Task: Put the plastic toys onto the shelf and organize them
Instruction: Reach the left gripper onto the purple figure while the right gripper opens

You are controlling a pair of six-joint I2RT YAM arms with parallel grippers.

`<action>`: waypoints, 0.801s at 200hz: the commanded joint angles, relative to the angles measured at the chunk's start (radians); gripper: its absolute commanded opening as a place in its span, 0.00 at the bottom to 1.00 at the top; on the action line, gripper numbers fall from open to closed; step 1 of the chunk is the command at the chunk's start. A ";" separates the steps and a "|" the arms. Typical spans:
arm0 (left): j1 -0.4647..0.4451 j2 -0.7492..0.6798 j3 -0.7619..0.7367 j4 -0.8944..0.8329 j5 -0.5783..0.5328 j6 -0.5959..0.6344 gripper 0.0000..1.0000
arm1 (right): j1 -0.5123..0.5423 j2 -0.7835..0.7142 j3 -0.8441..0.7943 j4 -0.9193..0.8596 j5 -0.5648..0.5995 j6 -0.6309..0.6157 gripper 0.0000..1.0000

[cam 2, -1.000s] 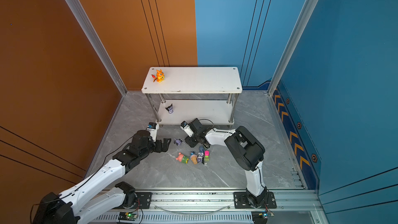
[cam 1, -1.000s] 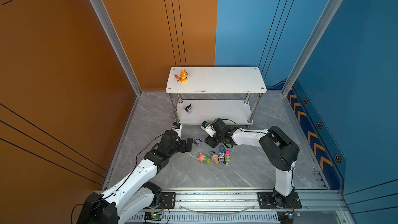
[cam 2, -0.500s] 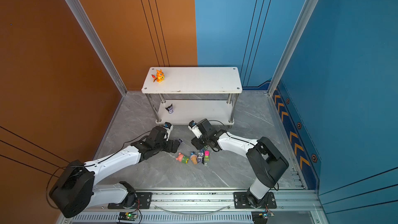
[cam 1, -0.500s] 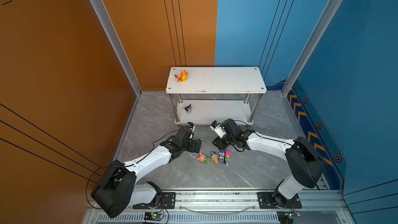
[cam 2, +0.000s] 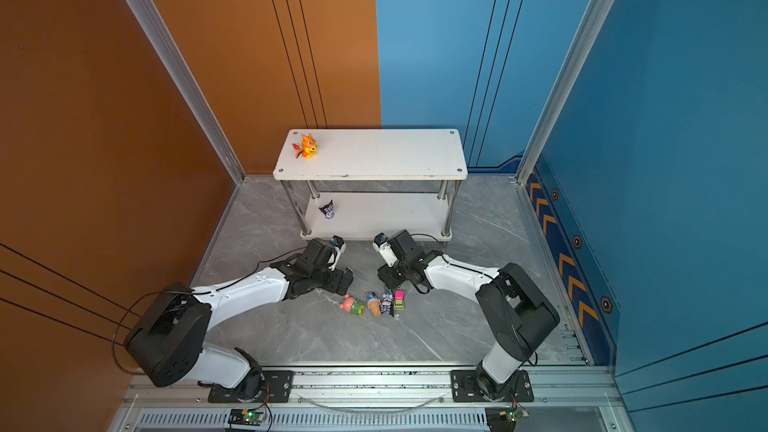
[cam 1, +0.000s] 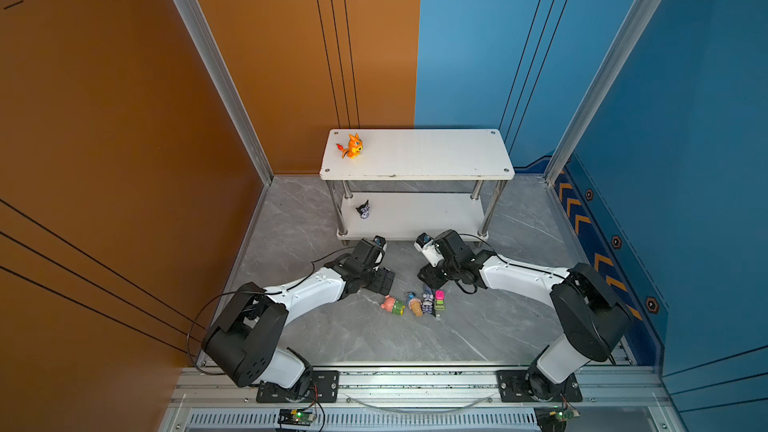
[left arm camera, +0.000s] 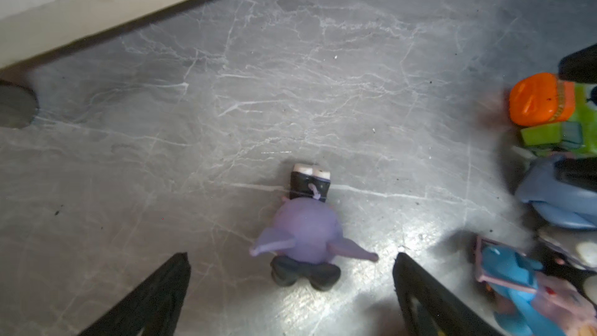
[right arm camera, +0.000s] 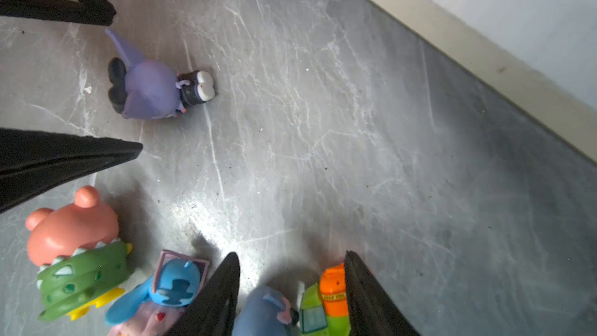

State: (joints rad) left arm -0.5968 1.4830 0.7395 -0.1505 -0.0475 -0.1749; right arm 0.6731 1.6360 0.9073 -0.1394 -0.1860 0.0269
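Note:
The shelf [cam 1: 415, 155] [cam 2: 374, 155] stands at the back, with an orange dragon [cam 1: 352, 146] on its top board and a black-purple imp [cam 1: 364, 209] on its lower board. My left gripper [left arm camera: 290, 263] [cam 1: 384, 280] hangs open low over another imp [left arm camera: 303, 231], which lies face down on the floor between its fingers. My right gripper [right arm camera: 290, 258] [cam 1: 430, 282] is partly open and straddles the grey-blue donkey [right arm camera: 265, 311] and the orange car [right arm camera: 329, 292]. The car lies below one finger. Both toys rest on the floor.
A pink bear [right arm camera: 71, 227] [cam 1: 392, 305], a blue ice-cream creature [right arm camera: 177, 282] [cam 1: 414, 303] and a pink car [cam 1: 439, 299] lie in a tight row beside the right gripper. The shelf's lower board edge [right arm camera: 484, 59] is close behind both grippers.
The left arm has reached right, and its open gripper now covers the floor imp. The right gripper has shifted right and up, over the toy row.

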 commanded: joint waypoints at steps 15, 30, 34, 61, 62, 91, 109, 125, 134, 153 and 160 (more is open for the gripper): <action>-0.011 0.044 0.030 -0.005 0.016 0.038 0.97 | -0.003 -0.023 -0.016 -0.002 0.002 0.015 0.54; -0.011 0.059 0.033 0.007 0.024 0.048 0.94 | -0.004 -0.025 -0.018 -0.001 0.005 0.015 0.53; -0.012 0.064 0.035 0.008 0.028 0.050 0.93 | -0.004 -0.025 -0.019 -0.001 0.005 0.016 0.53; -0.015 0.094 0.050 0.003 0.031 0.062 0.83 | -0.007 -0.027 -0.021 0.000 0.005 0.016 0.53; -0.014 0.095 0.050 0.003 0.031 0.062 0.82 | -0.007 -0.027 -0.021 0.001 0.005 0.016 0.53; -0.017 0.095 0.046 0.018 0.037 0.063 0.73 | -0.008 -0.022 -0.021 0.007 0.004 0.017 0.53; -0.017 0.101 0.047 0.023 0.040 0.062 0.71 | -0.009 -0.016 -0.020 0.012 0.000 0.018 0.53; -0.018 0.109 0.049 0.026 0.039 0.065 0.68 | -0.009 -0.013 -0.021 0.015 -0.003 0.019 0.53; -0.018 0.114 0.051 0.028 0.040 0.067 0.66 | -0.009 -0.010 -0.022 0.015 -0.003 0.019 0.53; -0.020 0.119 0.056 0.031 0.041 0.067 0.63 | -0.009 -0.010 -0.022 0.015 -0.003 0.019 0.53; -0.020 0.121 0.057 0.033 0.041 0.069 0.60 | -0.009 -0.011 -0.024 0.016 -0.003 0.018 0.53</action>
State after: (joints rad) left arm -0.6044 1.5898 0.7685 -0.1223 -0.0219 -0.1204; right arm 0.6708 1.6360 0.9009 -0.1379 -0.1864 0.0277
